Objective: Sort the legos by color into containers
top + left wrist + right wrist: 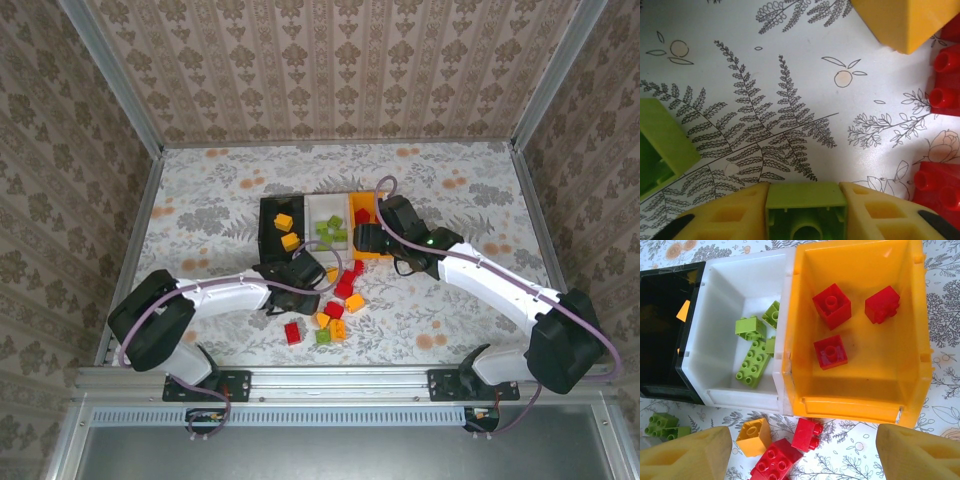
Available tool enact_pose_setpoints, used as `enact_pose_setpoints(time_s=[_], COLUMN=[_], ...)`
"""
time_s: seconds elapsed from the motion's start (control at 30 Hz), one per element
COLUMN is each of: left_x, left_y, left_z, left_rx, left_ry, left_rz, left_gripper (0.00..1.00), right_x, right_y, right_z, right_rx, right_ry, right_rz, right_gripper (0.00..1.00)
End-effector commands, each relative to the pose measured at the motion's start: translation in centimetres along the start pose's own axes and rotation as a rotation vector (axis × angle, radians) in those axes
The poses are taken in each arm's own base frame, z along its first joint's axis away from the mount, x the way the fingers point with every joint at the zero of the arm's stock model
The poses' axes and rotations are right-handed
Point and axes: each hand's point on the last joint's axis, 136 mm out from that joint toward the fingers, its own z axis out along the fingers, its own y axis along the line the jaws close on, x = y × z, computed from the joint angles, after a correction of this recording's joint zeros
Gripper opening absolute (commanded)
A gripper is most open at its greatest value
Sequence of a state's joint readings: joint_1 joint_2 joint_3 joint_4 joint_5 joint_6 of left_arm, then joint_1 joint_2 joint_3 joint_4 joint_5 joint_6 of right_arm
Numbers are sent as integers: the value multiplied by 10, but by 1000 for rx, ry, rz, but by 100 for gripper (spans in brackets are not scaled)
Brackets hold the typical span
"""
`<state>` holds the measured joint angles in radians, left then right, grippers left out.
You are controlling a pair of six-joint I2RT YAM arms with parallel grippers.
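My left gripper (805, 193) is shut on a light green lego (806, 212), held low over the table with its hollow underside facing the camera. In the top view the left gripper (316, 272) sits just in front of the black container (266, 235). The white container (735, 285) holds several green legos (754, 364). The orange container (860, 407) holds three red legos (831, 305). My right gripper (804, 452) stands open over the near rim of the orange container, above loose red legos (807, 434) and an orange-yellow lego (754, 436).
Loose legos lie in a cluster (335, 310) in front of the containers, between the two arms. Another green lego (660, 145) lies left of the left gripper, with red ones (945, 75) to its right. Metal frame walls bound the table (480, 200).
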<state>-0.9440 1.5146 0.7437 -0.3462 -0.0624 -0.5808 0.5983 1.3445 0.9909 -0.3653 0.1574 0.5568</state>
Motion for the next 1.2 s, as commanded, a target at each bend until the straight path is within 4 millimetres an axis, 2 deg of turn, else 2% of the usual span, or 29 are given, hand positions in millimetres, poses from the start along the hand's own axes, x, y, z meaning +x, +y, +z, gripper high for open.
enact_pose_setpoints(time_s=[0.0, 0.1, 0.17, 0.27, 0.37, 0.53, 0.73, 0.83, 0.97, 1.03, 1.17], left_x=[-8, -40, -72, -119, -157, -200, -226, -233, -240, -242, -230], left_y=[-12, -26, -33, -35, -31, -17, -9, -11, -19, -25, -38], left_z=[-15, -43, -65, -85, -83, -57, -28, -25, -44, -62, -97], left_rx=[33, 84, 113, 118, 104, 81, 59, 73, 113, 151, 236], left_ry=[-12, -113, -200, -288, -321, -312, -280, -280, -322, -359, -417], left_rz=[19, 22, 21, 27, 23, -21, -53, -64, -69, -76, -82], left_gripper=[33, 31, 32, 31, 31, 31, 37, 49, 66, 76, 92], right_x=[-5, -4, -1, 5, 10, 16, 29, 40, 59, 70, 101], right_y=[-7, -11, -13, -17, -22, -28, -34, -32, -28, -22, -6], right_z=[-8, -11, -12, -10, -8, -10, -15, -17, -16, -16, -17], right_rx=[13, 13, 14, 21, 34, 48, 40, 10, -36, -74, -127], right_ry=[-28, -35, -33, -24, -14, 0, 17, 50, 106, 139, 231], right_rz=[25, 37, 43, 51, 54, 57, 52, 37, 18, -2, -107], right_gripper=[77, 77, 77, 77, 77, 77, 77, 77, 78, 78, 77])
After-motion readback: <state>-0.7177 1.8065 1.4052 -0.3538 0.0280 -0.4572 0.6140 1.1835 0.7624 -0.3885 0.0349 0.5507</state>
